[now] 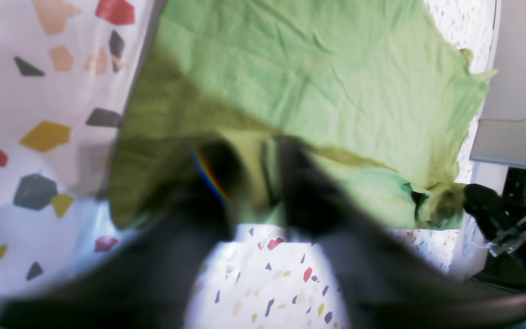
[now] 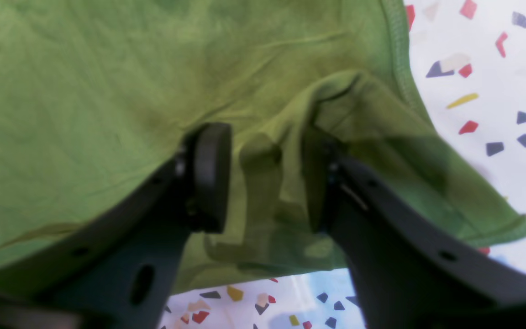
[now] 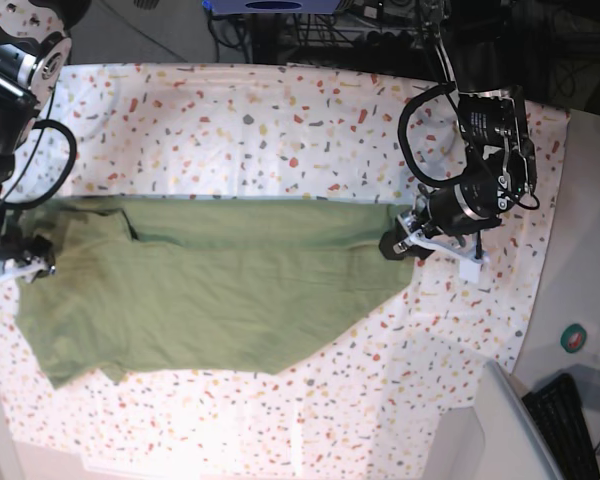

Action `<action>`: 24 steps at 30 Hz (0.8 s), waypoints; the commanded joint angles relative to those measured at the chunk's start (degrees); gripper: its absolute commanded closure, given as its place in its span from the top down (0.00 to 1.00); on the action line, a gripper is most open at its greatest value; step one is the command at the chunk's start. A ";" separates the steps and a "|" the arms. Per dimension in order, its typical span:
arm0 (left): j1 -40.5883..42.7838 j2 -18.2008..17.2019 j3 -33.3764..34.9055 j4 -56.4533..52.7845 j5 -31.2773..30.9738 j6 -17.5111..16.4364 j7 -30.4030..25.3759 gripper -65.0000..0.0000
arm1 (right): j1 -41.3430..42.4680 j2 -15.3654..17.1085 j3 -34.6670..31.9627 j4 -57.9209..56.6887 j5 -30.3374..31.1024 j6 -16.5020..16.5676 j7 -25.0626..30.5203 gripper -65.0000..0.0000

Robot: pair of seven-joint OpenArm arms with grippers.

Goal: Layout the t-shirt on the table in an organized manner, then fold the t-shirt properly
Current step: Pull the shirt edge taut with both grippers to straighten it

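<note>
The olive-green t-shirt (image 3: 210, 290) lies spread lengthwise across the speckled table (image 3: 230, 120), mostly flat, with its front edge slanting. My left gripper (image 3: 390, 243) is at the shirt's right end. In the left wrist view its blurred fingers (image 1: 256, 183) stand apart around a raised fold of the t-shirt (image 1: 313, 68). My right gripper (image 3: 30, 258) is at the shirt's left end. In the right wrist view its fingers (image 2: 267, 183) are open, and a loose ridge of the t-shirt (image 2: 85, 91) stands between them without being pinched.
A plain grey surface (image 3: 590, 250) borders the table on the right, with a teal round object (image 3: 574, 338) and a keyboard (image 3: 570, 420) on it. A grey bin edge (image 3: 490, 430) is at the front right. Cables and equipment (image 3: 330, 30) crowd the back edge.
</note>
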 commanded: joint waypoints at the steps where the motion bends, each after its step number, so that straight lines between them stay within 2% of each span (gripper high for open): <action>1: -0.82 -0.33 -0.07 1.92 -1.14 -0.42 -2.21 0.56 | 0.75 0.70 1.67 2.36 0.55 0.30 2.97 0.46; 2: -0.56 -0.33 -0.07 2.71 -1.14 -0.42 -3.53 0.72 | -0.39 0.35 3.95 3.50 0.55 0.39 5.25 0.47; 4: 0.41 -0.33 0.02 4.38 -1.23 -0.50 -5.47 0.95 | -2.06 -1.85 6.77 6.31 0.55 0.48 9.65 0.48; 5: 0.94 -0.33 0.19 5.70 -1.23 -0.68 -6.26 1.00 | -2.94 -2.82 7.82 8.33 0.55 0.57 11.23 0.48; 8: 3.31 -0.33 0.54 10.00 -1.23 -0.68 -7.31 1.00 | -6.28 -3.35 8.70 15.01 0.55 0.57 11.67 0.48; 10: 5.42 -0.33 0.19 11.76 -1.23 -0.68 -7.31 1.00 | -9.45 -4.93 9.05 19.41 1.69 0.57 11.32 0.48; 14: 9.99 -0.51 -0.16 11.85 -1.14 -0.68 -7.58 1.00 | -16.30 -6.95 13.62 25.92 10.39 0.57 8.95 0.51; 17: 11.66 -0.16 -0.16 11.15 -1.23 -0.77 -7.58 1.00 | -19.56 -7.65 17.14 25.39 18.04 0.57 5.17 0.61; 20: 11.75 1.07 -0.60 10.97 -1.32 -0.77 -7.58 1.00 | -21.05 -8.44 19.43 20.82 23.23 0.57 3.67 0.65; 24: 9.73 2.48 -3.24 5.96 -1.32 -0.77 -7.58 1.00 | -18.76 -6.69 19.34 11.41 24.02 0.57 3.67 0.66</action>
